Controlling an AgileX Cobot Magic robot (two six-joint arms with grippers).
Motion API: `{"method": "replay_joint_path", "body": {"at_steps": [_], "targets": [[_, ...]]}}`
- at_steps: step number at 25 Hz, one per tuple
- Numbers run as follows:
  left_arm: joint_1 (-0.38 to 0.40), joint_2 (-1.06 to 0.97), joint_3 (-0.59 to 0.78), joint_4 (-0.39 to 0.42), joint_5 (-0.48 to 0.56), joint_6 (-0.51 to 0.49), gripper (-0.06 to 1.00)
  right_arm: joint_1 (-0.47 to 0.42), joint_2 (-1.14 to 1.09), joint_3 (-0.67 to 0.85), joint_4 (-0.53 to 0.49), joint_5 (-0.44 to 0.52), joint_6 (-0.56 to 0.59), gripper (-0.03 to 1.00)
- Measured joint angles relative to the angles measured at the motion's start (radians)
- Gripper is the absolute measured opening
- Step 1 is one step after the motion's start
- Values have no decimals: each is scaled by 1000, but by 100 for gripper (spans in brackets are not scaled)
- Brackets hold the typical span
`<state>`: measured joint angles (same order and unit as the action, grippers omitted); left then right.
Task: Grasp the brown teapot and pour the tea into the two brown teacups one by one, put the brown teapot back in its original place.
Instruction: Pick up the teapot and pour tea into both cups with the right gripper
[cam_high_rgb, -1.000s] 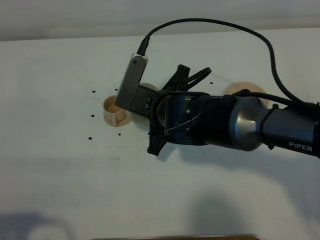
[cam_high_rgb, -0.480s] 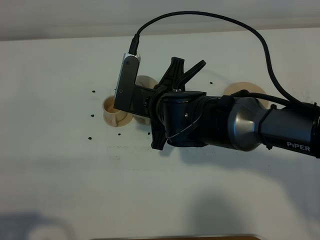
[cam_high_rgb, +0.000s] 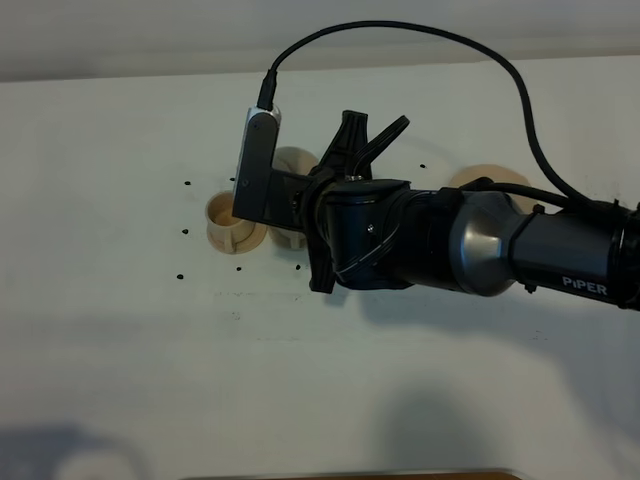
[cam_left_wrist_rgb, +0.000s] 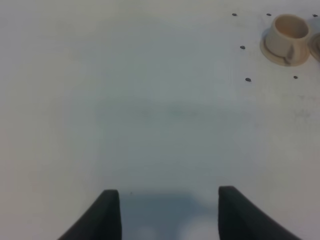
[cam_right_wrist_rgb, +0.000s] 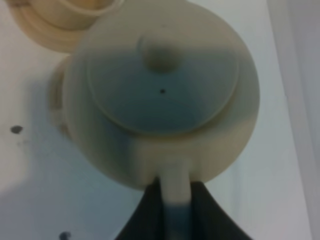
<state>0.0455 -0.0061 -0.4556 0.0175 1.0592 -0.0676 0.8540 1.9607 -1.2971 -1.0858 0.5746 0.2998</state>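
1. While the right end effector (cam_right_wrist_rgb: 176, 200) is pinching the loop handle of the brown teapot (cam_right_wrist_rgb: 160, 95), the lid is facing up at the wrist camera.
2. A teacup (cam_right_wrist_rgb: 70, 12) on its saucer (cam_right_wrist_rgb: 35, 31) is peeking in just beside the teapot.
3. The left end effector (cam_left_wrist_rgb: 170, 212) is hanging spread wide over the white table (cam_left_wrist_rgb: 150, 100), holding nothing.
4. The big saucer (cam_high_rgb: 490, 178) is lying farther along the table, partly hidden by the arm (cam_high_rgb: 500, 250).

Teapot (cam_right_wrist_rgb: 165, 100): pale beige, plain glaze. Teacup (cam_left_wrist_rgb: 287, 31) and saucer (cam_left_wrist_rgb: 274, 54): matching pale beige. Tabletop (cam_high_rgb: 120, 330): white, scattered small black dots. Arm (cam_high_rgb: 400, 245): black, with a silver-grey band and white lettering. Cable (cam_high_rgb: 385, 25): black.
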Motion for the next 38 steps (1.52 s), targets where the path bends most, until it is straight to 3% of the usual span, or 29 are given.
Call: {"method": "replay_joint_path", "body": {"at_steps": [38], "targets": [[0, 0, 0, 0, 0, 0, 50, 3, 65, -61, -119, 4, -132, 8]]}}
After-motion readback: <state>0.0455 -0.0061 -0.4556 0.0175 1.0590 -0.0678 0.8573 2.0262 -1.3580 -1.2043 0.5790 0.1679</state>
